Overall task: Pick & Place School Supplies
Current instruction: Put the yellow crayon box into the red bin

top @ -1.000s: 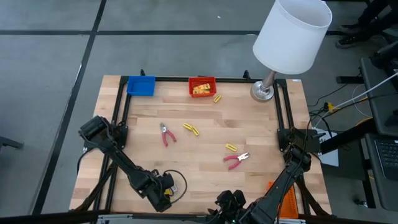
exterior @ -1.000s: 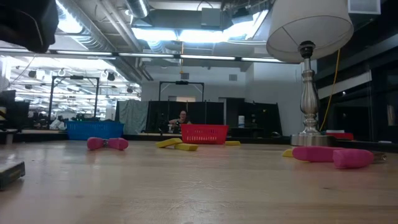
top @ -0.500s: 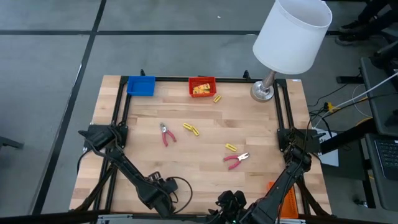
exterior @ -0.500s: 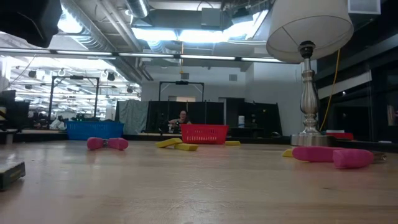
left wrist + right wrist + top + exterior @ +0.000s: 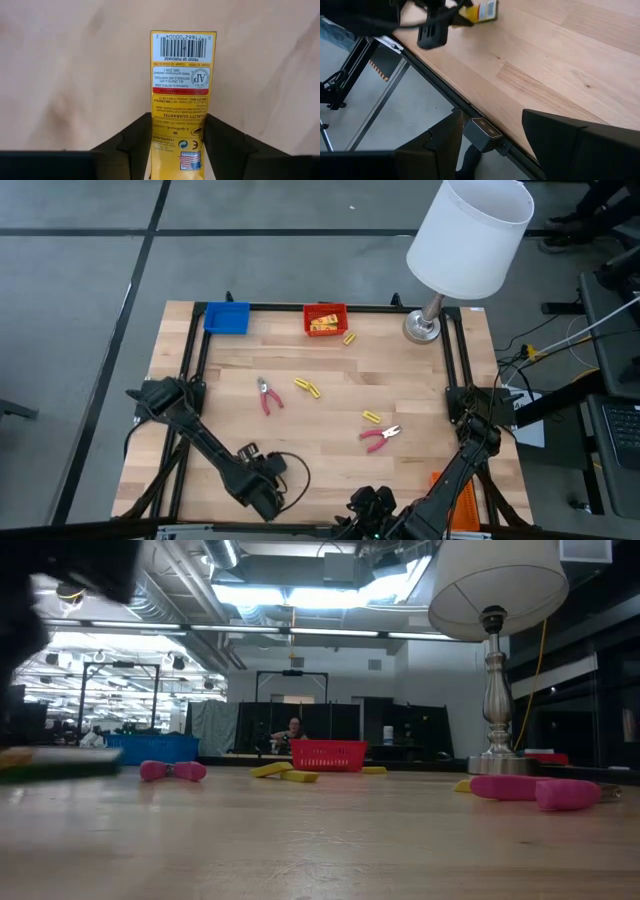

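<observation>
My left gripper (image 5: 250, 463) hovers near the table's near-left corner, shut on a yellow oblong packet (image 5: 181, 75) with a barcode; the packet also shows in the low view (image 5: 60, 762) and the right wrist view (image 5: 479, 10). My right gripper (image 5: 490, 145) waits open over the table's near edge (image 5: 370, 502). Two red-handled pliers (image 5: 267, 396) (image 5: 380, 436) lie flat on the wood. Loose yellow packets lie at mid-table (image 5: 308, 387), right of centre (image 5: 371, 417) and beside the red tray (image 5: 349, 338). My left gripper pinches the yellow packet between its two fingers (image 5: 137, 142) at one end (image 5: 178, 127). The packet runs along the fingers, and its barcode end (image 5: 182, 47) sticks out past the fingertips. It is lifted clear of the table.
A red tray (image 5: 325, 319) holding yellow items and a blue tray (image 5: 227, 317) stand at the far edge. A white-shaded lamp (image 5: 425, 325) occupies the far-right corner, and an orange tray (image 5: 450, 498) the near-right. Black frame rails run along both sides.
My left gripper has risen and shifted slightly toward the far edge. The packet, which lay on the table near the near-left corner, is now lifted clear of the wood.
</observation>
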Tool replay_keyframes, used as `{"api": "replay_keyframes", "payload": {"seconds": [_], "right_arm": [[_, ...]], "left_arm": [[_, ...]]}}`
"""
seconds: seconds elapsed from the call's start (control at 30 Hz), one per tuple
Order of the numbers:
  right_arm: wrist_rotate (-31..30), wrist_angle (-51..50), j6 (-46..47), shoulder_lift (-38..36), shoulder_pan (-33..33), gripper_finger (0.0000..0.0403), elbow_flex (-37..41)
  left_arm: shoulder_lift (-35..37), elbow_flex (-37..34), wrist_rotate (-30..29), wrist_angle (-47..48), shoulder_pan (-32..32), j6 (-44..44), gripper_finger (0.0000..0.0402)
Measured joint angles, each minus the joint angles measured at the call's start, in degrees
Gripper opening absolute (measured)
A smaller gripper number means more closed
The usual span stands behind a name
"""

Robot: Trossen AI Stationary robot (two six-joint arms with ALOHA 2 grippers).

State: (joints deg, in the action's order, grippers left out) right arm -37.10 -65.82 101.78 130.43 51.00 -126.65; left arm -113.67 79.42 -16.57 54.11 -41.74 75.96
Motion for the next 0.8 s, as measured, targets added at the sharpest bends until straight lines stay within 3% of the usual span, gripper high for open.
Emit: {"api": "replay_keyframes", "payload": {"seconds": [0.23, 0.5, 0.8], "right_arm": [[-1.14, -0.02, 0.76, 0.00, 0.00, 0.0210, 0.00], [-2.70, -0.22, 2.74, 0.00, -0.04, 0.0210, 0.00], [-4.46, -3.38, 7.93, 0.00, -0.83, 0.0210, 0.00]], "left_arm": [[6.22, 0.04, -5.37, 0.36, 10.05, -8.99, 0.0161], [13.88, 0.09, -7.79, -0.37, 28.78, -26.07, 0.0163], [15.69, 0.15, 2.24, -12.46, 51.70, -49.70, 0.0163]]}}
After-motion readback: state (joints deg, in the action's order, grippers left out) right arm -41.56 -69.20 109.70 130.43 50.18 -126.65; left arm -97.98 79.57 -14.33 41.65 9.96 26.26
